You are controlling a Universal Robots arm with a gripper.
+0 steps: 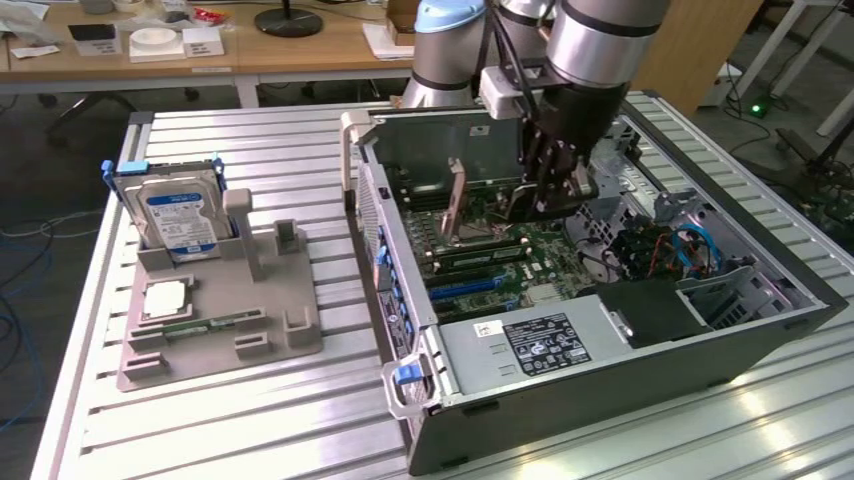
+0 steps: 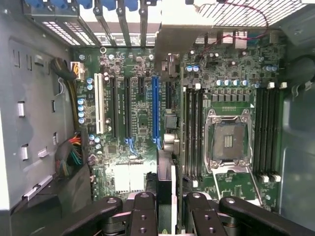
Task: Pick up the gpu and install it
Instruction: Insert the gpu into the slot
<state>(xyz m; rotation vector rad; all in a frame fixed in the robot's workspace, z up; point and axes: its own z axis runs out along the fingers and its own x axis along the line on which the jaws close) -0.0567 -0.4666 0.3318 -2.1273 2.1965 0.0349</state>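
Note:
My gripper [image 2: 165, 199] is shut on the gpu [image 2: 167, 174], which I see edge-on as a thin card running away from the fingers [image 2: 142, 211]. Its silver bracket [image 2: 182, 37] is at the far end, near the case's rear slot openings. The card hangs above the motherboard [image 2: 138, 123], roughly beside the long blue slot [image 2: 155, 108] and between it and the memory slots. In the exterior view the gripper [image 1: 554, 200] reaches down into the open computer case [image 1: 747, 330], over the board [image 1: 501, 265].
A grey fixture [image 1: 214, 345] on the exterior view's left holds a silver hard drive with a blue label [image 1: 174, 215], a processor chip [image 1: 163, 298] and a narrow memory stick [image 1: 214, 325]. Inside the case are the empty processor socket [image 2: 229, 140], cables [image 1: 674, 250] and the power supply [image 1: 534, 345].

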